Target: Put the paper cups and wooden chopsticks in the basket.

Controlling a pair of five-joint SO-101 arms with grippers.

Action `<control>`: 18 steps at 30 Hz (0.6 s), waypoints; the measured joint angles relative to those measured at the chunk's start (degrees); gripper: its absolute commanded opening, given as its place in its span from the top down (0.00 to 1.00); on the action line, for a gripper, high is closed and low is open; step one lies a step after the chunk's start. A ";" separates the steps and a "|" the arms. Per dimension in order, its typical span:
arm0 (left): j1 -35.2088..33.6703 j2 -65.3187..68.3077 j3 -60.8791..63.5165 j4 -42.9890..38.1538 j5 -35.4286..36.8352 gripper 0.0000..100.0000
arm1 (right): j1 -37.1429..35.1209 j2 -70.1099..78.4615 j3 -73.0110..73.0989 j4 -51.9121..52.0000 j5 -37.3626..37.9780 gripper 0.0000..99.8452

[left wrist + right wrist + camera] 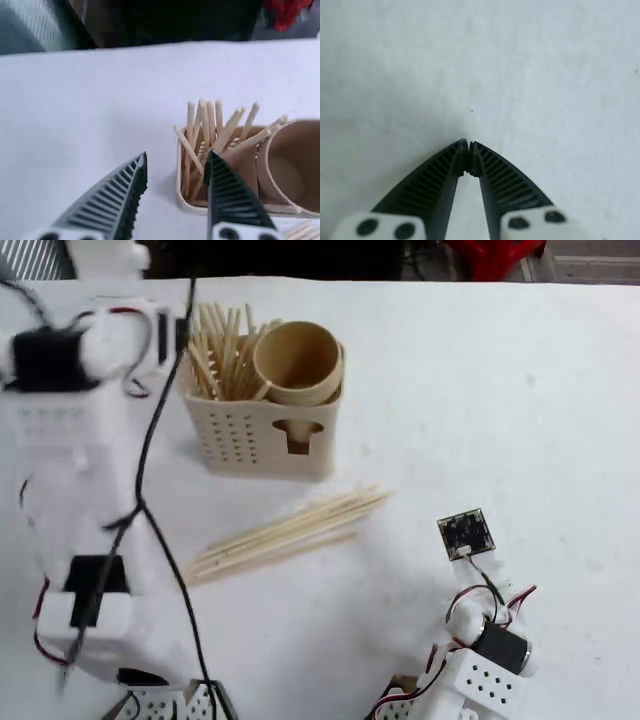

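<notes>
On the table (530, 390), in front of the basket (262, 445), a loose sheaf of wooden chopsticks (285, 533) lies flat, apart from the basket wall; paper cups (298, 362) and standing chopsticks (222, 350) are inside already. Left gripper (178, 156) hangs beside the basket, jaws spread wide, holding nothing; right gripper (469, 145) sits over bare table, tips pressed together, empty. Recommended: take the sheaf crosswise near its middle (an end grip would likely let sticks tip or fan out); close firmly; lift level; release beside the standing sticks.
</notes>
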 measured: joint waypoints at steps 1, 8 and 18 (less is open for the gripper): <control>-0.97 -0.79 -3.52 0.53 0.00 0.80 | 0.00 0.00 0.00 0.00 0.00 0.98; -15.91 1.23 -6.86 -0.18 0.18 0.80 | 0.00 0.00 0.00 0.00 0.00 0.98; -32.09 9.14 17.93 -1.23 1.49 0.80 | -10.29 0.00 0.00 -9.23 -0.18 0.98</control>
